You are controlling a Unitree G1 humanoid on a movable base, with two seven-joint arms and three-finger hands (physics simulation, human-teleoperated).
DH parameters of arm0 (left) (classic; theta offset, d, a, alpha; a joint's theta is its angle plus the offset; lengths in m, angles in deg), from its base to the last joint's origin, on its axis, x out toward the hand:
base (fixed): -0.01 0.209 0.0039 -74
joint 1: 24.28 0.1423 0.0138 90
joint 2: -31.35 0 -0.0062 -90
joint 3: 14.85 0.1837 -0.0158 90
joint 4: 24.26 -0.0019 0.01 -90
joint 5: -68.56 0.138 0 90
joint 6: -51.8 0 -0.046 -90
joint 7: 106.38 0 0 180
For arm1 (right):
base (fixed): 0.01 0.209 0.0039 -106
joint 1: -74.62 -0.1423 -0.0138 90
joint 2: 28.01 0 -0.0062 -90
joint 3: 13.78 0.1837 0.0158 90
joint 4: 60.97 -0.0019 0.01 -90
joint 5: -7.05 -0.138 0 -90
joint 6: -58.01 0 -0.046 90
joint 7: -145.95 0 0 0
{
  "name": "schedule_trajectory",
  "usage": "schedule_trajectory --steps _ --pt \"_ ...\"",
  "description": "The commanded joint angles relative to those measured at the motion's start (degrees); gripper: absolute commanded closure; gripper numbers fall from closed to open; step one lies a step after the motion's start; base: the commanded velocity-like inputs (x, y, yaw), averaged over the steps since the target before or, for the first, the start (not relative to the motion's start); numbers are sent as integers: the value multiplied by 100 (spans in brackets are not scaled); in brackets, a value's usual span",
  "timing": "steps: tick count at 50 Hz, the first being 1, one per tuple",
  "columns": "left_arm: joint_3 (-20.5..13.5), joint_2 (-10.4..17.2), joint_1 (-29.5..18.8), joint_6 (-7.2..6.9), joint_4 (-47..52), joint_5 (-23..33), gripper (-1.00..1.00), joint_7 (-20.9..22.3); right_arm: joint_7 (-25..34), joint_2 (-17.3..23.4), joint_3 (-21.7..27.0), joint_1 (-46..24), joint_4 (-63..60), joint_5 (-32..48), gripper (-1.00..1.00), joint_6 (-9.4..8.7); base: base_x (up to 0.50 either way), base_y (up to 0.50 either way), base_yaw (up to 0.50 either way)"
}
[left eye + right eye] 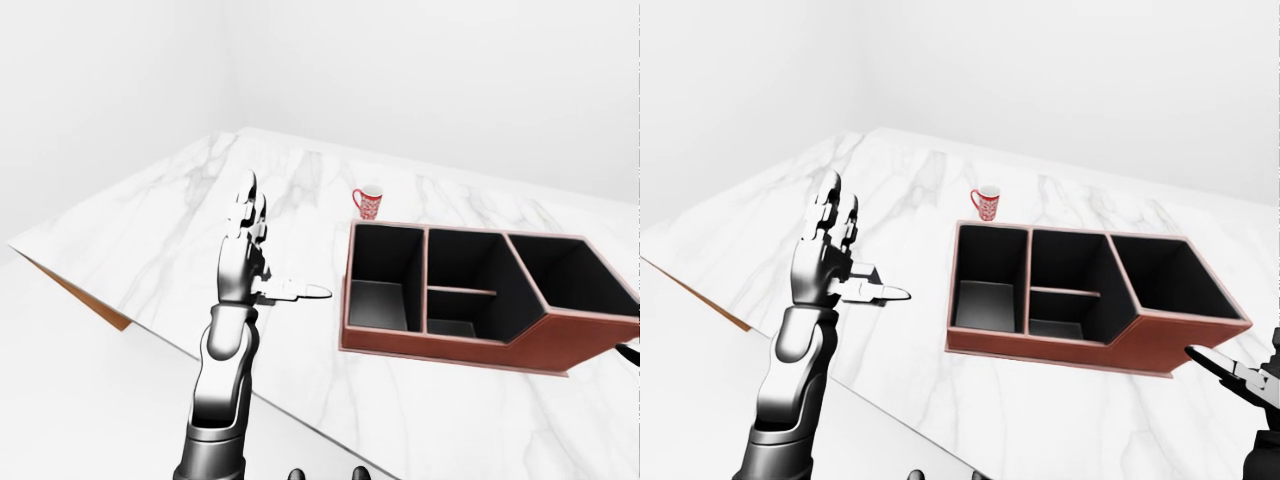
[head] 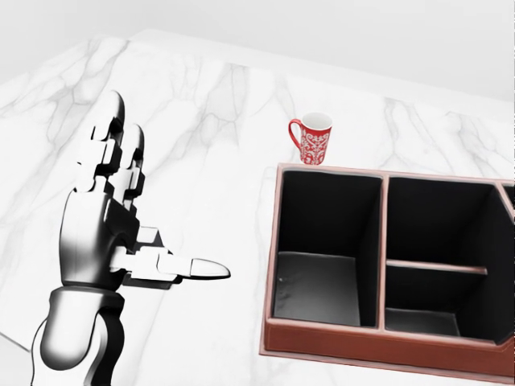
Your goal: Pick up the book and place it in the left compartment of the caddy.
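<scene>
Marble counter [image 2: 209, 104], left hand [image 2: 113, 233] upright, fingers together, caddy [image 2: 386, 338] beside

glossy marble table [image 2: 201, 104], leather-look caddy [image 2: 386, 354], glazed ceramic mug [image 2: 312, 138]

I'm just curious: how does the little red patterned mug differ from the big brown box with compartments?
The red-and-white patterned mug is small and round with a handle; the brown, black-lined caddy is far larger, angular and divided into compartments. The mug stands beyond the caddy's top edge in the head view. Both sit upright on the white marble table.
</scene>
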Motion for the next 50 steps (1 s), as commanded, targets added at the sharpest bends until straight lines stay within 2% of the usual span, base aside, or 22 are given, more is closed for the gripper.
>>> schedule_trajectory --steps 1,10,12,15,17,20,21,22,23,24,25,28,29,30,32,35,37,40,42,45,48,50 --pt "-3 5 -26 -114 95 17 -100 -19 44 -22 15 10 -37 11 -100 0 7 4 0" --pt "1 8 1 -21 -20 101 -100 -55 5 -8 -3 -27 46 30 -100 0 9 5 0" --pt "-70 51 -47 24 -92 377 -100 -271 28 -24 -3 3 -14 -6 -100 0 0 0 0" --pt "-133 148 -75 264 -266 983 -100 -629 28 -33 2 0 -35 8 -100 0 0 0 0" --pt "-156 164 -100 293 -371 1192 -100 -709 30 -39 1 15 -66 -2 -100 0 0 0 0" --pt "-230 183 -182 228 -503 1410 -100 -897 41 -49 -2 16 -64 11 -100 0 0 0 0" --pt "-253 206 -206 363 -562 1491 -100 -981 38 -43 -8 3 -33 25 -100 0 0 0 0" --pt "-273 209 -230 323 -585 1544 -100 -1023 34 -37 -10 -1 -23 23 -100 0 0 0 0" --pt "-325 246 -325 254 -681 2027 -100 -1435 38 -35 -14 4 -17 29 -100 0 0 0 0" --pt "-326 249 -331 248 -688 2054 -100 -1461 37 -35 -15 5 -16 29 -100 0 0 0 0" --pt "-344 272 -391 107 -624 2293 -100 -1605 26 -32 -16 1 -24 18 -100 0 0 0 0" --pt "-340 311 -462 17 -611 2595 -100 -1750 20 -48 -18 18 -63 27 -100 0 0 0 0" --pt "-327 323 -501 -125 -579 2818 -100 -1827 27 -50 -6 25 -78 16 -100 0 0 0 0" --pt "-329 320 -503 -133 -576 2834 -100 -1828 29 -52 -4 24 -79 17 -100 0 0 0 0" --pt "-270 360 -528 -212 -601 3325 -100 -2027 27 -47 -4 12 -44 22 -100 0 0 0 0" --pt "-245 350 -539 -212 -628 3648 -100 -2090 42 -54 -20 14 -35 32 -100 0 0 0 0" --pt "-70 408 -523 -212 -611 4329 -100 -2161 41 -52 -21 12 -31 29 -100 0 0 0 0" --pt "-74 296 -509 -212 -568 4494 -100 -2062 37 -48 -24 15 -28 28 -100 0 0 0 0" --pt "-35 303 -500 -212 -527 4977 -100 -2119 34 -47 -28 15 -24 28 -100 0 0 0 0" --pt "-31 304 -496 -212 -486 5196 -100 -2040 37 -60 -19 18 -53 35 -100 0 0 0 0" --pt "-6 317 -480 -212 -431 5475 -100 -2013 43 -57 -22 17 -30 40 -100 0 0 0 0" --pt "45 440 -550 -212 -622 5940 -100 -1968 41 -54 -26 11 -16 39 -100 0 0 0 0"
